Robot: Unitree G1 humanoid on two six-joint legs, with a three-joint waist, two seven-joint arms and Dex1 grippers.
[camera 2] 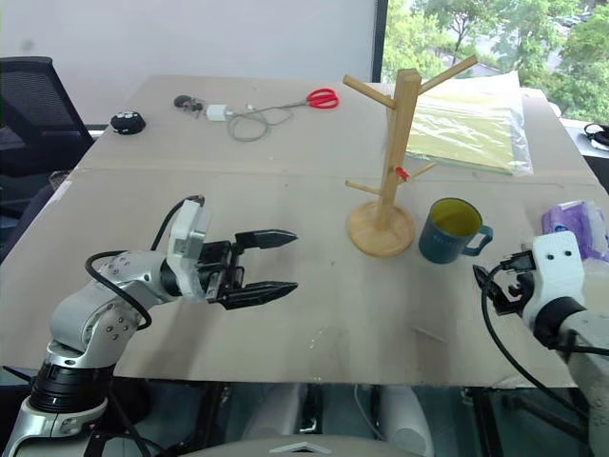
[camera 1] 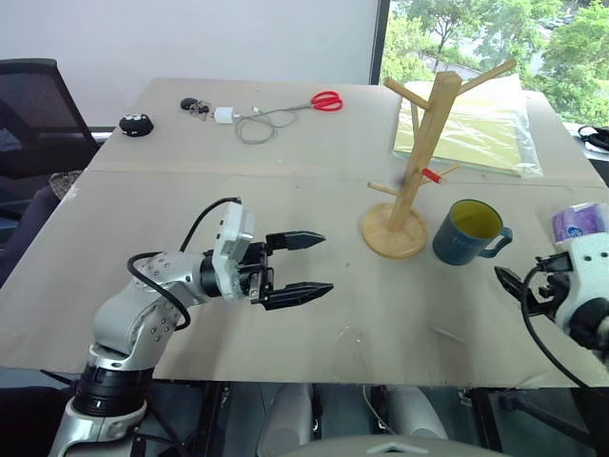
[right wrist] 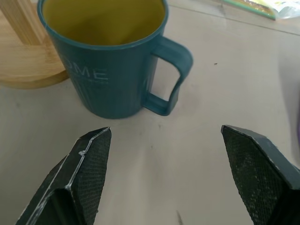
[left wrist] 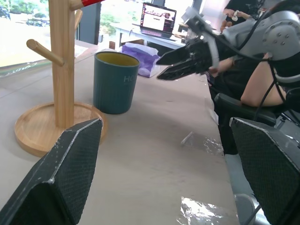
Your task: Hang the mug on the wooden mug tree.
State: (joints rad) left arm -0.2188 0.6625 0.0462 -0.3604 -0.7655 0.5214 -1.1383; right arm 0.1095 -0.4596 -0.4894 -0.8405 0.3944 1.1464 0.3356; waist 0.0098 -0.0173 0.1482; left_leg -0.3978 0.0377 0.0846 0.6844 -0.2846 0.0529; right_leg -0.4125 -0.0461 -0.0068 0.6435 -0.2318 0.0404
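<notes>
Left gripper [camera 1: 309,265]: near left over the table [camera 1: 285,190], pointing right, fingers spread, grasping nothing.

Right gripper [right wrist: 164,154]: near right, fingers wide apart and empty, aimed at the mug; in the head views its fingertips are partly hidden behind cable and wrist housing.

Mug [camera 1: 467,231]: upright on the table, just right of the tree base, apart from and just beyond the right gripper, well right of the left one. Handle faces right. Raised lettering on the side reads "HOME".

Tree [camera 1: 419,157]: right of centre, pegs bare, a small red bit on one.

Purple packet [camera 1: 579,222]: far right, print unreadable.

Green folder [camera 1: 476,133], red scissors [camera 1: 326,100], white charger with cable [camera 1: 238,118]: far side.
</notes>
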